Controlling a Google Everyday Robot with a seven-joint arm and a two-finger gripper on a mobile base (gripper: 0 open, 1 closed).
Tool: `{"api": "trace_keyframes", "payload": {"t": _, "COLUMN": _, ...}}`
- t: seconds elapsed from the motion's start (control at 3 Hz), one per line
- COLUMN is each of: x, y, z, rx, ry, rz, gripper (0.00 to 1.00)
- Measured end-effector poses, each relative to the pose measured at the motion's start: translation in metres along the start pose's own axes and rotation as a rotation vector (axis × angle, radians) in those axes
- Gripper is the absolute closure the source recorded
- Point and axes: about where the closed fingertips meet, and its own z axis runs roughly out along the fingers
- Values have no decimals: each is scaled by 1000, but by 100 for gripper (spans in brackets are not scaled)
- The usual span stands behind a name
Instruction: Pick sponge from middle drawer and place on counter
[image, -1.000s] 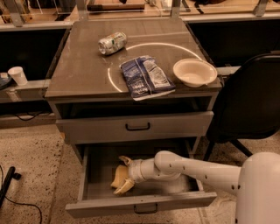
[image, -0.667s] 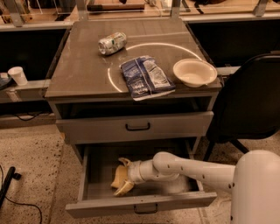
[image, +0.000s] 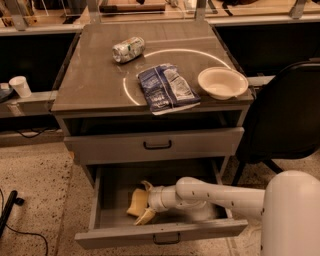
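The sponge (image: 134, 201) lies inside the open middle drawer (image: 160, 235), near the left side. The hand (image: 146, 202) is down in the drawer too, right up against the sponge. The hand is not squeezing the sponge, just resting open beside it.

What could go wrong? The sponge is soft and squishy, so it may slip out when the arm lifts, and then it drops back into the drawer or onto the floor. The drawer above (image: 155, 145) hangs close over the arm, so if the arm goes straight up it may bump that drawer. It needs to pull back out first. The surface (image: 90, 75) is already crowded with a can (image: 128, 49), a blue bag (image: 167, 87) and a white bowl (image: 222, 82). The sponge could land on one of them or knock the can so that it rolls. The bare part on the left looks like the safest spot.

Next to the picture from one second ago, almost nothing is different. The hand sits at the sponge in about the same place, the sponge has not risen, and the things on top have not moved.
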Motion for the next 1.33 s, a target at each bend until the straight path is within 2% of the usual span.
{"api": "trace_keyframes", "payload": {"t": 0.33, "x": -5, "y": 4, "z": 3, "rx": -1, "ry": -27, "rz": 16, "gripper": 19}}
{"api": "trace_keyframes", "payload": {"t": 0.67, "x": -35, "y": 14, "z": -9, "rx": 45, "ry": -127, "rz": 9, "gripper": 50}}
{"api": "trace_keyframes", "payload": {"t": 1.0, "x": -73, "y": 12, "z": -34, "rx": 91, "ry": -199, "rz": -17, "gripper": 73}}
{"api": "trace_keyframes", "payload": {"t": 1.33, "x": -117, "y": 24, "z": -80, "rx": 124, "ry": -212, "rz": -52, "gripper": 96}}
